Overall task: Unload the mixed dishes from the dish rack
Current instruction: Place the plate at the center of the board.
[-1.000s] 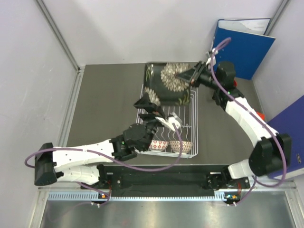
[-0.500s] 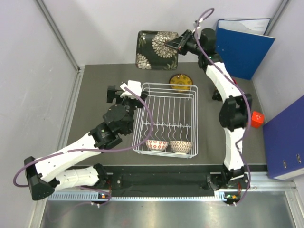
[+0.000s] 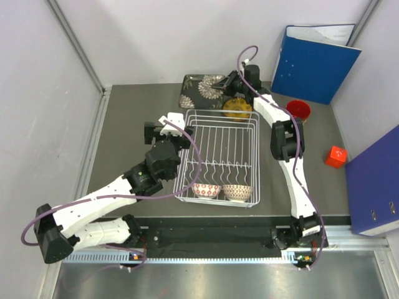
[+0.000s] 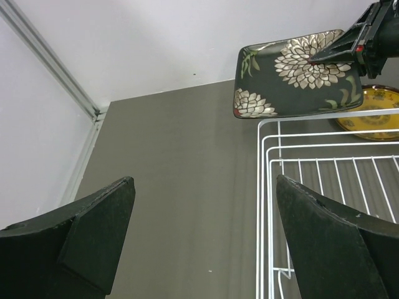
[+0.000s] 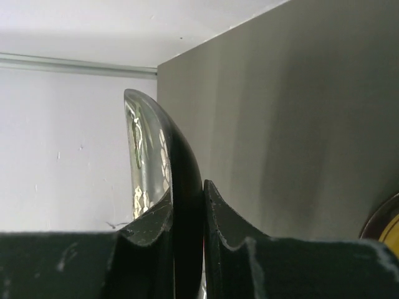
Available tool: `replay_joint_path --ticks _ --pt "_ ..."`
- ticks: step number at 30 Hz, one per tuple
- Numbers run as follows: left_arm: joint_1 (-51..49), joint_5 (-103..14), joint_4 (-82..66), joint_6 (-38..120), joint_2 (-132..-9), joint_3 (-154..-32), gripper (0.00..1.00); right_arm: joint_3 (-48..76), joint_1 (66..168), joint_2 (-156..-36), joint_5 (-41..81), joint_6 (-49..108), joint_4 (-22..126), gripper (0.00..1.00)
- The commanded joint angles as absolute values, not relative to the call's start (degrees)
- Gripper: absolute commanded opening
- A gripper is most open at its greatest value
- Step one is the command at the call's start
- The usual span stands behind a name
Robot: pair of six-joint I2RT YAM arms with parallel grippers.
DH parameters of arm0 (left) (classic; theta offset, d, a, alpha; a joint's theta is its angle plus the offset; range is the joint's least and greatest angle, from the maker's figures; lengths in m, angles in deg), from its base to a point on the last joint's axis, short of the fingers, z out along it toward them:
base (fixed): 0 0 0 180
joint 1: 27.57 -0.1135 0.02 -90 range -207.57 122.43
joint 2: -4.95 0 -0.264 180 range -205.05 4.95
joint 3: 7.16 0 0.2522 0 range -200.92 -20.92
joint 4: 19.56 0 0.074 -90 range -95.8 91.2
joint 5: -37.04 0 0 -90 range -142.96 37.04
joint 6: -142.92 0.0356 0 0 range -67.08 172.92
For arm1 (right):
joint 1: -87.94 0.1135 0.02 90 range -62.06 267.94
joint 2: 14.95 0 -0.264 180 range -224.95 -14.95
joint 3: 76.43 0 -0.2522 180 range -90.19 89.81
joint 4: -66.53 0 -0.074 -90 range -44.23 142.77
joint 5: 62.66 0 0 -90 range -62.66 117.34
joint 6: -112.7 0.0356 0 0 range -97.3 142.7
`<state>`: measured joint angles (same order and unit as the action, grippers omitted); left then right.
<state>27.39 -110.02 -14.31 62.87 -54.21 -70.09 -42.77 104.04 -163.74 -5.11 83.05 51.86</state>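
My right gripper [image 3: 223, 83] is shut on the right edge of the black square floral plate [image 3: 198, 91] and holds it low over the table behind the dish rack [image 3: 187, 156]; the plate also shows edge-on in the right wrist view [image 5: 181, 187] and with its floral face in the left wrist view [image 4: 293, 75]. The yellow plate [image 3: 238, 108] lies behind the rack. The red mug [image 3: 298, 110] stands at the back right. Two patterned bowls [image 3: 206, 190] [image 3: 237, 192] sit in the rack's near end. My left gripper [image 3: 165, 128] is open and empty beside the rack's far left corner [image 4: 268, 162].
A blue binder [image 3: 315, 59] stands at the back right, and another blue binder [image 3: 374, 187] at the right edge. A small red cube [image 3: 336, 156] lies on the table at the right. Walls close the left and back sides.
My right gripper has lowered the floral plate from high over the rack down to just behind the rack. The red mug is now uncovered. My left arm has moved from over the rack to its left side.
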Motion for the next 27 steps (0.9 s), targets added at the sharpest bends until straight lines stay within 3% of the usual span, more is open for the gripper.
replay_joint_path --ticks 1,17,27 --pt "26.8 -109.6 -15.0 59.3 -54.6 -69.8 0.99 -50.8 105.2 -161.5 -5.6 87.3 61.8 0.0" --pt "26.7 -107.3 -11.4 55.6 -58.2 -70.8 0.99 -51.1 106.5 -163.8 0.8 73.2 42.6 0.0" --pt "26.7 -106.6 -9.8 54.1 -57.9 -70.6 0.99 -50.4 107.1 -165.9 1.1 71.5 41.2 0.0"
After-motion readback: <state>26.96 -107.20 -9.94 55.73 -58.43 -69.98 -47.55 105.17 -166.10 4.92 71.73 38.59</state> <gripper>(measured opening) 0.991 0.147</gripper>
